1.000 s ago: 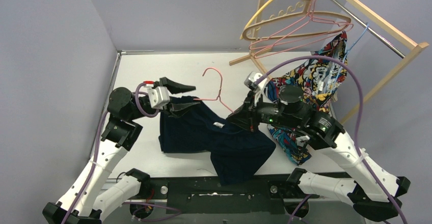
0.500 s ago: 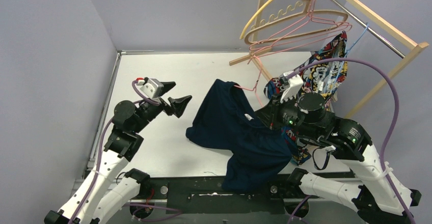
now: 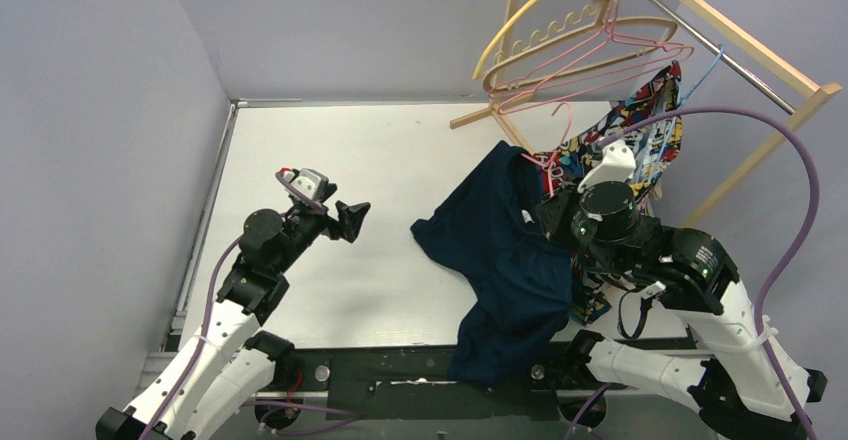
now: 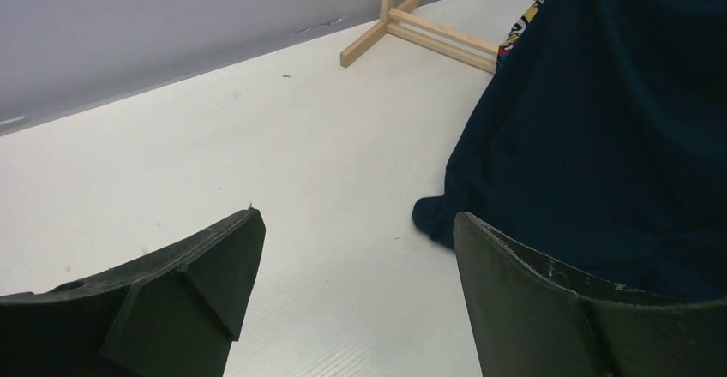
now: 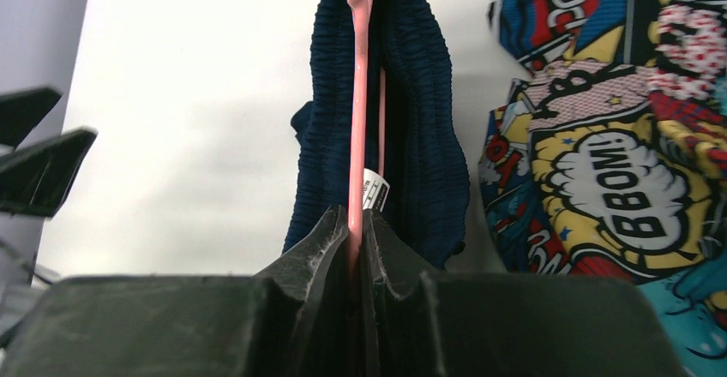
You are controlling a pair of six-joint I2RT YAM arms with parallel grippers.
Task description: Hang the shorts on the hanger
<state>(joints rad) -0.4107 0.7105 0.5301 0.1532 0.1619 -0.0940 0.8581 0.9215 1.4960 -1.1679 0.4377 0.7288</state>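
So the big change in the last second: the left gripper lets go of the shorts and backs off toward the left edge of the worktop. Its jaws are now wide open with nothing between them, just bare surface in the left wrist view. Meanwhile the right gripper has swung everything over toward the far-right corner. Its jaws are clamped shut on the thin pink hanger, and the wrist view shows the ribbed waistband wrapped round both sides of the wire, white label peeking out just above the fingertips. The shorts aren't spread flat mid-worktop anymore. They hang off the hanger over the right half, one leg trailing down past the near edge. They're right up against the comic-print garment under the wooden rack. My read is that the threading part is basically done and the fabric is riding on the hanger alone. What's left, I'd guess, is getting the hook onto the rail without the waistband sliding off.
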